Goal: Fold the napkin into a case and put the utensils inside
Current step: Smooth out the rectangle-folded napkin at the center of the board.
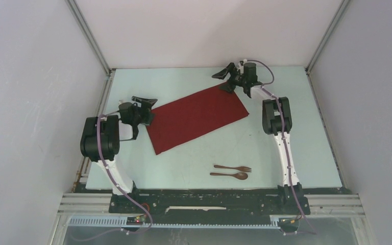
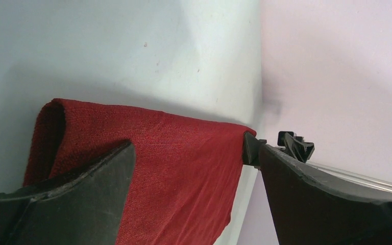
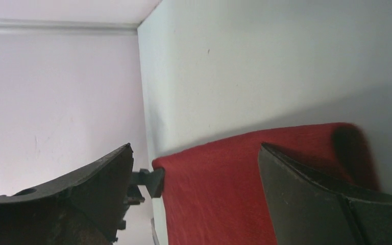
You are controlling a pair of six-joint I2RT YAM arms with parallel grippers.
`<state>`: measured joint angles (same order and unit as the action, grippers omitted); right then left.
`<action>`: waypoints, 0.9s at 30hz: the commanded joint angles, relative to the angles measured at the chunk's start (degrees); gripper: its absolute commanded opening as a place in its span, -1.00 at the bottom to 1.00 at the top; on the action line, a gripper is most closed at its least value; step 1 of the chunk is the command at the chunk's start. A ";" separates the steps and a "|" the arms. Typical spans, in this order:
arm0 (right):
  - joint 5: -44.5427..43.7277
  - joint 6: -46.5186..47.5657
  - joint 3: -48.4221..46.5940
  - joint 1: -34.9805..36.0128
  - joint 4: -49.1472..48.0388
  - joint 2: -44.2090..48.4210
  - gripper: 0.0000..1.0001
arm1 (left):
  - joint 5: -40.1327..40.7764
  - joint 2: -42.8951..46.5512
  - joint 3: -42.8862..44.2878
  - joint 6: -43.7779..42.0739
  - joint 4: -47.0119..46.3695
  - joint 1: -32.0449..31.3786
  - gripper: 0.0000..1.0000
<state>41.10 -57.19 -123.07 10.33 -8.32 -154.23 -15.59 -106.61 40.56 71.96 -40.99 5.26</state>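
Note:
The dark red napkin (image 1: 196, 118) lies flat on the pale table as a folded rectangle, set diagonally. My left gripper (image 1: 146, 108) is open at its left corner. In the left wrist view the cloth (image 2: 173, 194) fills the space between the spread fingers of that gripper (image 2: 196, 148). My right gripper (image 1: 223, 81) is open at the cloth's far corner, and the right wrist view shows the cloth (image 3: 219, 189) between the spread fingers of that gripper (image 3: 195, 148). Neither grips it. The brown fork (image 1: 235, 168) and spoon (image 1: 229, 175) lie side by side near the front, apart from the cloth.
The table (image 1: 194, 81) is boxed in by white walls on the left, back and right, with metal frame rails at the corners. The arm bases stand on a black rail (image 1: 204, 199) at the near edge.

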 commanded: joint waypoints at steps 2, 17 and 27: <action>-3.40 -2.96 -5.59 -1.49 2.76 -3.44 0.97 | 1.71 1.13 -0.87 -1.71 -0.05 1.06 1.00; -7.88 -8.92 -14.53 -3.70 7.74 -10.01 0.92 | -10.44 -1.01 16.64 -1.90 1.49 1.08 0.99; -6.61 -8.25 -14.00 -3.28 7.07 -9.66 0.90 | -8.69 -7.42 7.93 2.85 -16.50 0.49 0.97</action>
<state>36.93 -66.87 -136.59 7.38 -3.81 -162.06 -24.40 -110.76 53.15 71.68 -45.89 5.56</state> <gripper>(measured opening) 0.955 0.992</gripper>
